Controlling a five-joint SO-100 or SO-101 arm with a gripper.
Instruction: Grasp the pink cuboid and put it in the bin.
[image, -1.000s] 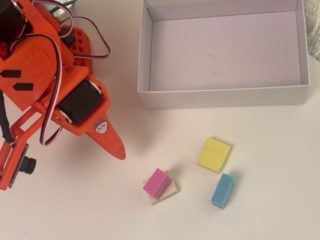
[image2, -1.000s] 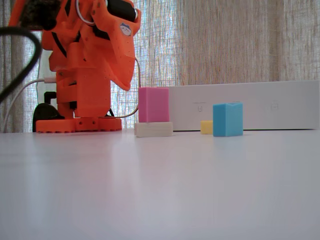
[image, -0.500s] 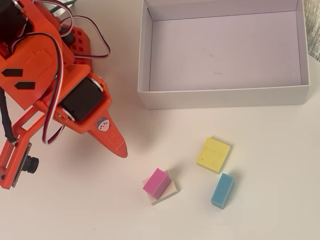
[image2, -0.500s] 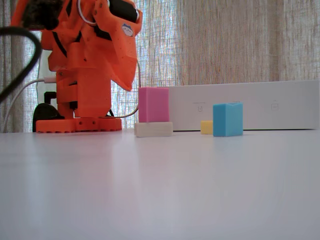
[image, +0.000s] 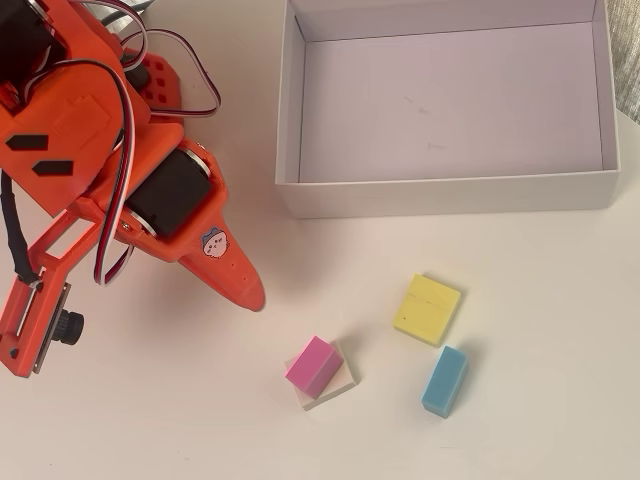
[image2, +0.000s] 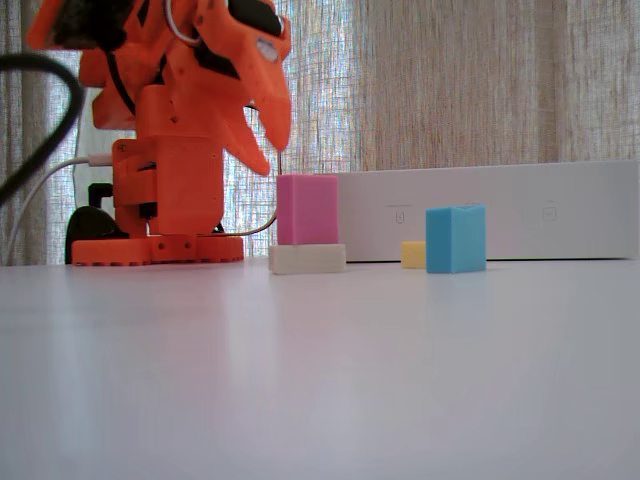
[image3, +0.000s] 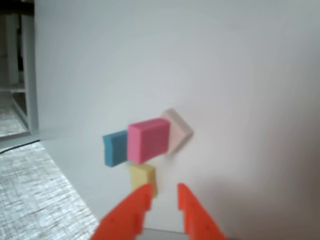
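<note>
Pink cuboid (image: 314, 366): stands on edge atop the cream block (image: 330, 388) on the white table (image: 550, 300), clear of the bin (image: 290, 110) and well apart from it. Yellow block (image: 428, 309) and blue block (image: 444, 381): to its right in the overhead view. Orange gripper (image3: 162, 192): raised, fingers slightly parted, holding nothing, short of the blocks.

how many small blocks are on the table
4. The pink block stands on the cream block; the yellow block lies flat nearer the box; the blue block stands beside the yellow one. None seem hidden.
</note>
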